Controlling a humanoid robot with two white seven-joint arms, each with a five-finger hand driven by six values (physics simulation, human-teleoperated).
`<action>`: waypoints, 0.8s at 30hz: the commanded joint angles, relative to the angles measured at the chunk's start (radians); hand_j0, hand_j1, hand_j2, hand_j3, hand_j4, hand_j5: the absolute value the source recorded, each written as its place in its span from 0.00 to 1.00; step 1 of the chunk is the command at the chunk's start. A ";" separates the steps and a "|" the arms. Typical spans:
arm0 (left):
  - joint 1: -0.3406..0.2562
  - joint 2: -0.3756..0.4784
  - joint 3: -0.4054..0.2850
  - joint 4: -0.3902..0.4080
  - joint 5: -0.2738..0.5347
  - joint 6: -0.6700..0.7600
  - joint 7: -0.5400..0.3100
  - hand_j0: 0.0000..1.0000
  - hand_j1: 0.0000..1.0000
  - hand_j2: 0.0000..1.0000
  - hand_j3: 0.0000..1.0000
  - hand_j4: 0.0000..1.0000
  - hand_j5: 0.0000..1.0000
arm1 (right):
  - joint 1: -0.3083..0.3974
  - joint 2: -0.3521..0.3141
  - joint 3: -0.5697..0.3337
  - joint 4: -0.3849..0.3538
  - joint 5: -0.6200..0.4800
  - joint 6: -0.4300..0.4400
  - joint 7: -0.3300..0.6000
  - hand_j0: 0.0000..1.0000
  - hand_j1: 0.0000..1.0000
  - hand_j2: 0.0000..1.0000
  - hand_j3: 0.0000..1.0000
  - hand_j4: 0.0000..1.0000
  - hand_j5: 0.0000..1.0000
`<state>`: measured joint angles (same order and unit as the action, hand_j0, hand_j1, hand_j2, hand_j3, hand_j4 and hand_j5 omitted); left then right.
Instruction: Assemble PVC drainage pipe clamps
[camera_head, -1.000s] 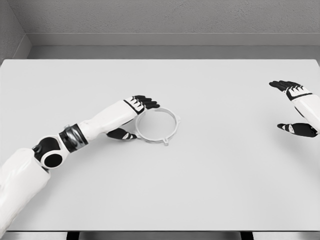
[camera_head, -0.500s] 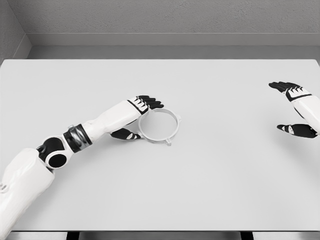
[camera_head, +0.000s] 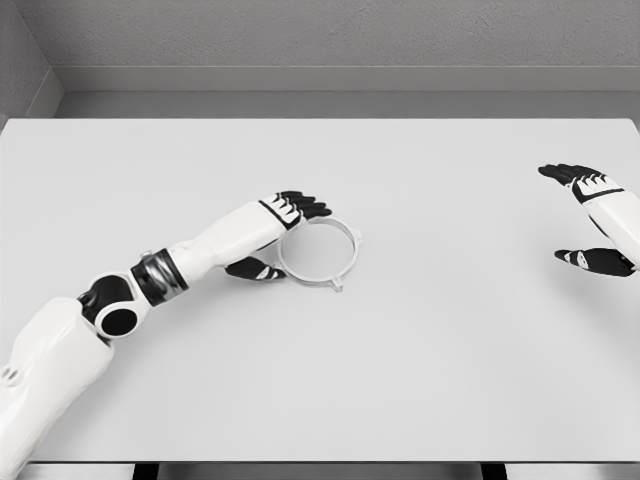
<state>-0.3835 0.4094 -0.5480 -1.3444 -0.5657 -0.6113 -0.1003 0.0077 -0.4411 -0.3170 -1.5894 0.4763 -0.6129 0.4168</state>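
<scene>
The clamp ring was seen lying flat on the table, a little left of its middle. It lay just to the right of the left hand, whose fingers were spread over its upper-left rim and whose thumb sat at its lower-left edge; no closed grasp could be confirmed. The right hand was held open near the right edge, well apart, so the left was judged the nearer of the 2.
</scene>
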 joint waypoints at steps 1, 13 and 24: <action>0.000 0.005 0.005 0.001 0.007 0.000 0.001 1.00 1.00 1.00 1.00 1.00 1.00 | 0.000 -0.001 -0.001 0.000 -0.008 0.002 0.000 1.00 1.00 1.00 1.00 1.00 1.00; -0.011 0.011 0.007 0.056 0.010 0.000 0.001 1.00 1.00 1.00 1.00 1.00 1.00 | 0.000 -0.001 -0.001 -0.001 -0.008 0.002 -0.001 1.00 1.00 1.00 1.00 1.00 1.00; -0.031 0.011 0.010 0.074 0.012 0.000 0.001 1.00 1.00 1.00 1.00 1.00 1.00 | 0.002 -0.001 -0.001 -0.003 -0.008 0.002 -0.001 1.00 1.00 1.00 1.00 1.00 1.00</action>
<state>-0.4142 0.4206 -0.5392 -1.2733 -0.5605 -0.6113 -0.1002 0.0077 -0.4415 -0.3173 -1.5920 0.4756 -0.6129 0.4163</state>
